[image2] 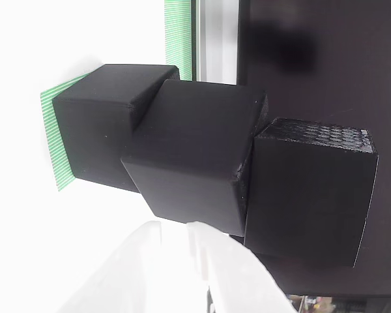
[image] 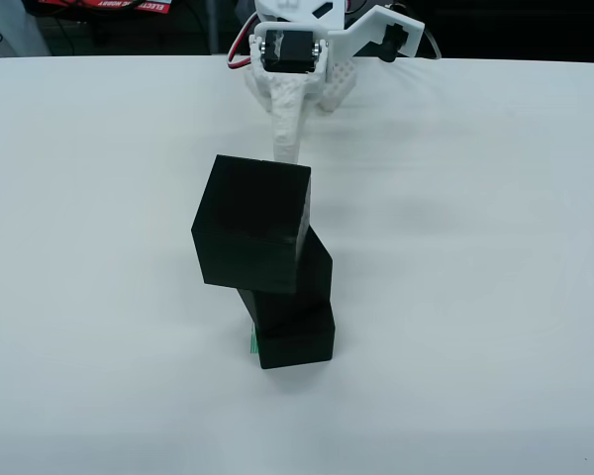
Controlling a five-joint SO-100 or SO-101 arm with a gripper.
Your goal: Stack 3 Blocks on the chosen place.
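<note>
1. White table [image: 99,198] is seen in the front view, bearing a three-high stack.
2. Blocks [image: 277,257] are stacked crookedly on the green square [image2: 52,130].
3. Gripper [image: 289,119] stands behind the stack; finger state cannot be told.
4. Stacking appears done; a clear retreat is judged necessary.

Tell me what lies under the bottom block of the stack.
A green square patch lies under the bottom block, with green edges peeking out beside it. The block covers the rest of the patch.

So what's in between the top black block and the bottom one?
Another black cube, the middle block, twisted relative to the top block and bottom block. The view from above shows it.
</note>
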